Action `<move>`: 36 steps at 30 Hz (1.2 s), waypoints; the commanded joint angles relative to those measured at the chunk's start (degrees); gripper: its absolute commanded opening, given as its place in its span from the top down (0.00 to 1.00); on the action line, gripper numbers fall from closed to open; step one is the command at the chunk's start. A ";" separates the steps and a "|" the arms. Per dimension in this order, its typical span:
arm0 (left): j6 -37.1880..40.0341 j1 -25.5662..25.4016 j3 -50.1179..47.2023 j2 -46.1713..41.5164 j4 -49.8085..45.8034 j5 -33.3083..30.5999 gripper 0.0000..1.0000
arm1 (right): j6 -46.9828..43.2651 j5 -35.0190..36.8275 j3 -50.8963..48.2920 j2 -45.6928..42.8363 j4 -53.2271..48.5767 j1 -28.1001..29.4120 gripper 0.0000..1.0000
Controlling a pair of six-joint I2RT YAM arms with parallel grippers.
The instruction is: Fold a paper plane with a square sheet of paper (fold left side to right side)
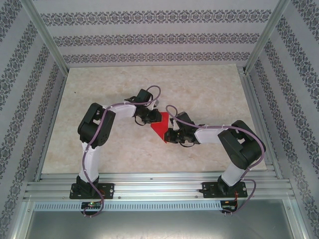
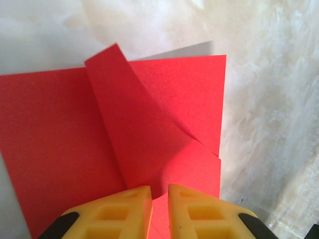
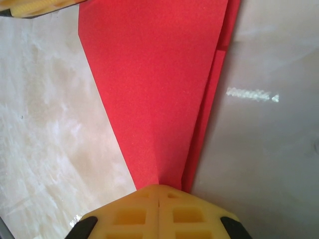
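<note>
The square sheet of paper (image 1: 160, 125) is bright red and creased into a pointed wedge, lying mid-table between both arms. In the left wrist view the paper (image 2: 60, 129) has a flap standing up along a diagonal crease. My left gripper (image 2: 159, 193) is part open over the paper, with a thin red fold showing in the narrow gap between its yellow fingers; from above it (image 1: 150, 121) sits at the sheet's left edge. My right gripper (image 3: 158, 189) is shut, its tips meeting at the narrow end of the paper (image 3: 159, 74); from above it (image 1: 168, 135) is at the sheet's lower right.
The tabletop (image 1: 209, 94) is pale marbled board inside a metal frame with patterned walls. A yellow finger of the left gripper (image 3: 35, 6) shows at the top left corner of the right wrist view. The two wrists sit close together over the paper.
</note>
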 commanded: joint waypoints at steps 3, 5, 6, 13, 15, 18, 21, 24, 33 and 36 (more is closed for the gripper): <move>3.62 6.30 4.18 3.61 0.90 -10.39 0.78 | -0.16 4.31 -4.59 3.86 -14.46 1.26 0.96; 3.63 6.91 5.90 4.30 0.47 -10.14 0.77 | -0.20 4.31 -4.51 3.89 -14.53 1.30 0.96; 3.63 7.29 6.96 4.75 0.25 -9.92 0.77 | -0.17 4.36 -4.59 3.86 -14.41 1.33 0.96; 3.22 9.48 14.34 7.68 -1.73 -9.20 0.76 | -0.03 4.31 -4.68 3.64 -14.52 1.39 0.96; 2.84 9.93 14.54 7.31 -1.37 -8.39 0.76 | -0.17 4.29 -4.64 3.45 -14.30 1.42 0.96; 3.19 9.94 10.31 3.49 0.96 -7.63 0.76 | -0.21 3.64 -4.50 1.91 -13.11 1.21 0.94; 2.50 9.89 2.17 -3.21 4.96 -6.97 0.76 | -0.20 2.08 -3.51 -1.72 -11.79 0.49 0.93; 1.50 9.48 -5.76 -10.30 8.11 -6.05 0.76 | -0.97 1.50 -1.15 -5.85 -13.13 -0.02 0.91; -1.36 0.25 -16.29 -20.72 11.42 -4.26 0.76 | -2.72 1.16 1.80 -7.65 -16.78 -1.20 0.90; -2.69 -3.51 -16.52 -20.38 13.28 -4.34 0.76 | -2.32 0.84 1.91 -9.16 -16.71 -1.51 0.90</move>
